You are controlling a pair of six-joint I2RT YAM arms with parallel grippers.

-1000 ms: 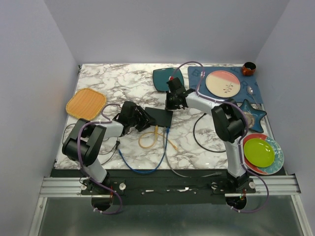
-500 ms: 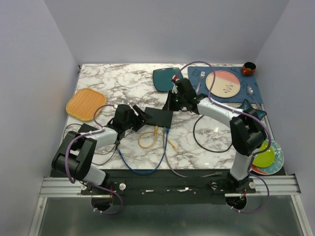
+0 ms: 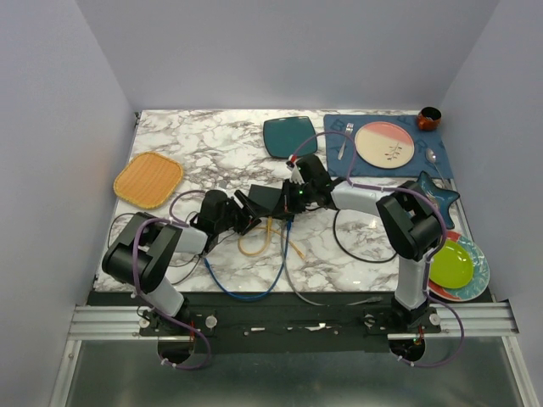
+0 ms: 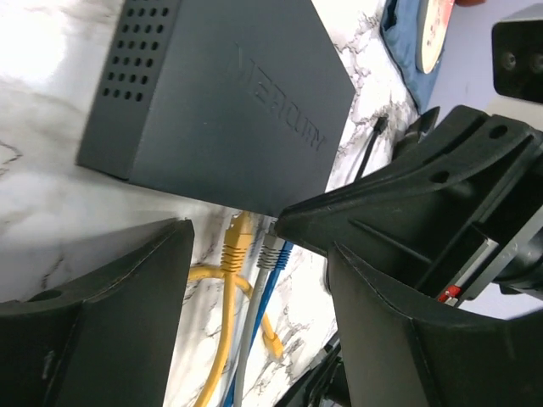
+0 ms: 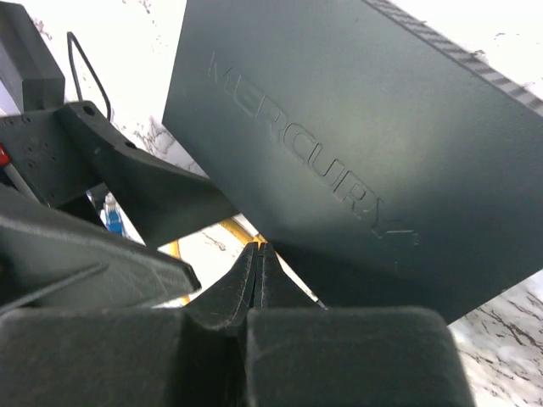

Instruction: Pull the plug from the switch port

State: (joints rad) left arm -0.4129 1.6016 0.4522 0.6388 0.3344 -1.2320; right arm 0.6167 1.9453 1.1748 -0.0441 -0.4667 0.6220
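Observation:
The switch point(image 3: 270, 198) is a flat matte-black box on the marble, also in the left wrist view point(image 4: 221, 102) and the right wrist view point(image 5: 356, 144). On its near edge a yellow plug point(image 4: 237, 242), a grey plug point(image 4: 270, 253) and a blue cable point(image 4: 284, 254) sit in the ports. My left gripper point(image 4: 259, 246) stands open just short of that edge, the plugs ahead of the gap between its fingers point(image 4: 110, 322). My right gripper point(image 5: 259, 246) is shut with nothing in it, its tips at the switch's edge; I cannot tell if they touch.
Yellow point(image 3: 254, 242), blue point(image 3: 250, 295) and grey point(image 3: 293, 280) cables trail toward the near edge, a black cable loop point(image 3: 356, 246) lies to the right. Teal plate point(image 3: 284, 136), blue mat with pink plate point(image 3: 384, 144), orange mat point(image 3: 148, 178), stacked plates point(image 3: 450, 263).
The right gripper has come from behind the switch down to its right side. The left gripper has barely moved at the switch's near-left corner, its jaws a little wider.

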